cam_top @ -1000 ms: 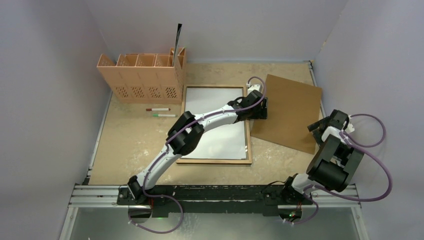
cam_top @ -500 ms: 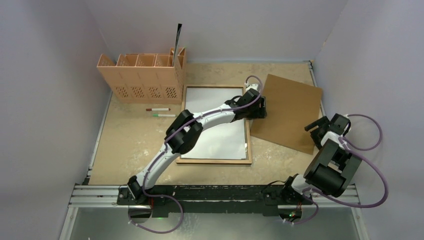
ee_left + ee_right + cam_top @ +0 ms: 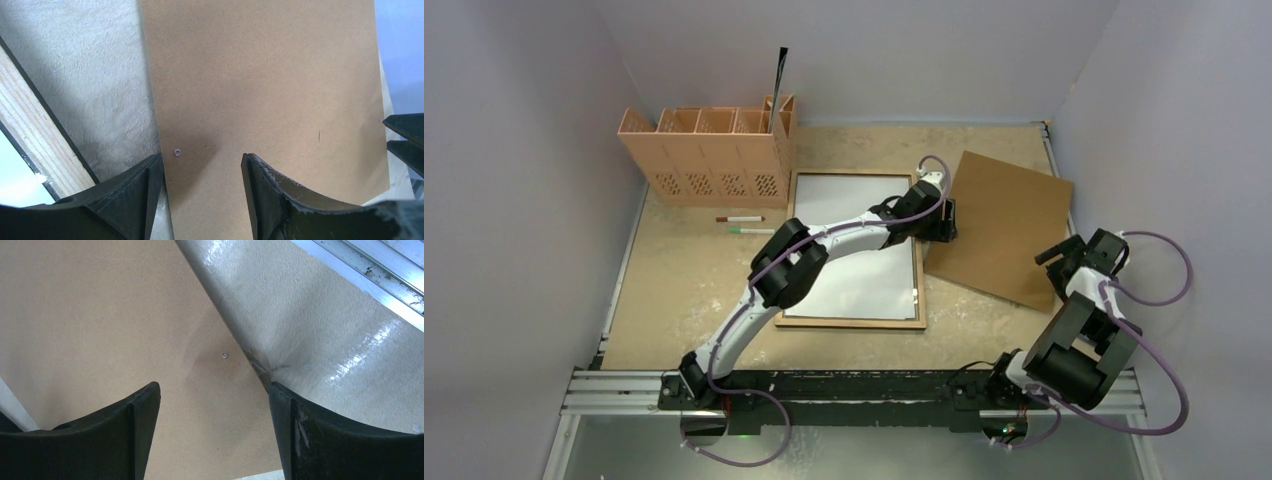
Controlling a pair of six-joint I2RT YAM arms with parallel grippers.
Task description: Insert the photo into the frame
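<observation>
we see a plain brown board [image 3: 1009, 225], a pale wood frame [image 3: 854, 322] around white, and a peach rack [image 3: 709, 155] with lattice holes

A: Bare table [image 3: 684, 290] at the frame's [image 3: 854, 322] 9 o'clock. Only two markers [image 3: 746, 224] lie there, and the rack [image 3: 709, 150] walls off 11.
B: Left arm [image 3: 824, 240] slants over the frame, 7 to 2. No crossing there.
A: Backing board [image 3: 1009, 220] fills 3 o'clock, its near corner at the frame's rail.
B: Right gripper [image 3: 1054, 265] at the board's 4 o'clock edge, side wall [image 3: 1164, 150] just beyond. Tight.
</observation>
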